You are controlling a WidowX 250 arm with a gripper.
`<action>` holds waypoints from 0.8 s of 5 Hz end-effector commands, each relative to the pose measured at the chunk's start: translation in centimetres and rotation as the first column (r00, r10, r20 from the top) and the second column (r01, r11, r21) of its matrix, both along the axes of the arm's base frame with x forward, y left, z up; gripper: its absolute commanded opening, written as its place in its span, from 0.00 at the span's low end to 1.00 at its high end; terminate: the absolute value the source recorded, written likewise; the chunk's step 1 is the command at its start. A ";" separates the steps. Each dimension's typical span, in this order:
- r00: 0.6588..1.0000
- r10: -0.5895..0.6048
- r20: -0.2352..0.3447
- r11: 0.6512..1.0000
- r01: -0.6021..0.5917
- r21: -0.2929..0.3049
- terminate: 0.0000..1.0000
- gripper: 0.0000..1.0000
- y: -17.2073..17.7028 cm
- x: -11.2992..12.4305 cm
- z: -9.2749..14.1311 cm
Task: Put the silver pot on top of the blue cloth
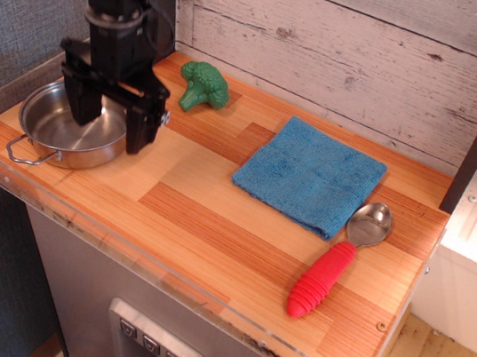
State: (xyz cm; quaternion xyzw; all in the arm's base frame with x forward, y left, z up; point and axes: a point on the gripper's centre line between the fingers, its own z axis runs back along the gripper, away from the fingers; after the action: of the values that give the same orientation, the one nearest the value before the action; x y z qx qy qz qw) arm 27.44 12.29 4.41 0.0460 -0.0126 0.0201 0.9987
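The silver pot (56, 138) sits at the left end of the wooden counter, upright, its far handle hidden behind my gripper. My gripper (111, 131) is open and hangs over the pot's right side, one finger over the bowl and the other (140, 132) just outside the right rim. It holds nothing. The blue cloth (311, 175) lies flat right of centre, well apart from the pot.
A green toy broccoli (202, 85) lies near the back wall. A silver spoon with a red ribbed handle (324, 278) lies right of the cloth. The counter has a clear plastic lip (161, 273) along its front edge and a wood-plank wall behind.
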 end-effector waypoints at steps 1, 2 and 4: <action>0.999 -0.009 0.031 1.000 0.008 0.021 0.00 1.00 1.7 0.9 -1.4; 1.000 0.005 0.026 1.000 -0.004 -0.029 0.00 1.00 2.2 0.7 -2.5; 0.998 -0.017 0.066 0.998 0.021 -0.065 0.00 0.00 1.9 0.6 -2.4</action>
State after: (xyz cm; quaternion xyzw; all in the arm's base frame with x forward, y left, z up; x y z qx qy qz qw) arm 28.07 13.59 0.84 0.0025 -0.0296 0.0092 0.9995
